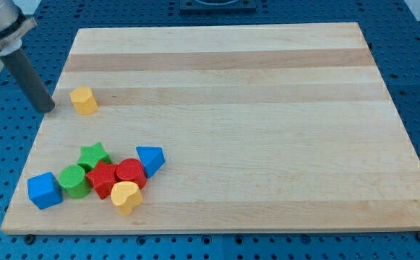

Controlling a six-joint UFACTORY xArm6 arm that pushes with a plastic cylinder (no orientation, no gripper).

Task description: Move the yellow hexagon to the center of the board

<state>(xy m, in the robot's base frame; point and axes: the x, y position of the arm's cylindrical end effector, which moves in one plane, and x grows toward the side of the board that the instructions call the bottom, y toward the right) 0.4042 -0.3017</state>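
Note:
The yellow hexagon [84, 100] sits on the wooden board [253, 108] near its left edge, in the upper half. My tip [47, 110] is just to the left of the hexagon, at the board's left edge, with a small gap between them. The dark rod rises from it toward the view's top left.
A cluster of blocks lies at the board's lower left: a blue cube [44, 190], a green cylinder [73, 180], a green star [93, 156], a red star [103, 178], a red cylinder [131, 173], a blue triangle [151, 159] and a yellow heart [126, 197].

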